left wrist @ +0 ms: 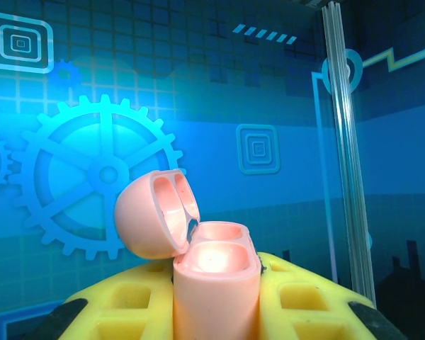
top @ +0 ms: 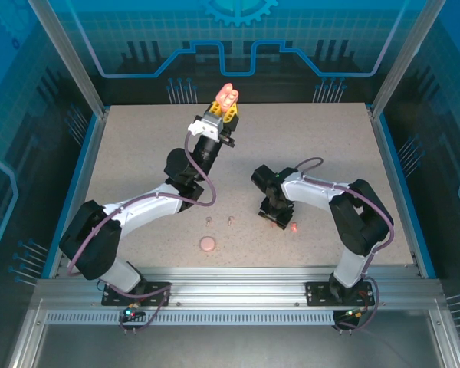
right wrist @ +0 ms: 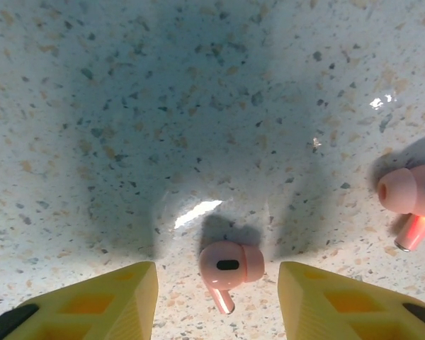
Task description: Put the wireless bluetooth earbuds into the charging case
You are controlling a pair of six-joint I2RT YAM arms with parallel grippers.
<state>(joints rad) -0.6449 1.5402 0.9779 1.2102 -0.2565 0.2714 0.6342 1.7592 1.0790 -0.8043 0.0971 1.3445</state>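
My left gripper (top: 224,107) is raised at the far middle of the table and is shut on a pink charging case (top: 228,95). In the left wrist view the case (left wrist: 216,283) stands upright between the yellow fingers (left wrist: 304,301), its lid (left wrist: 150,216) hinged open and both wells empty. My right gripper (top: 275,218) points down at the table. It is open in the right wrist view (right wrist: 217,275), with a salmon-pink earbud (right wrist: 230,265) lying on the table between the fingertips, gaps on both sides. A second pink earbud (right wrist: 411,195) lies to its right (top: 294,228).
Two tiny pale buds (top: 208,221) (top: 230,221) lie near the table's middle front. A closed round pink case (top: 208,244) rests just in front of them. The speckled table (top: 138,153) is fenced by blue-lit walls and metal posts (left wrist: 343,142).
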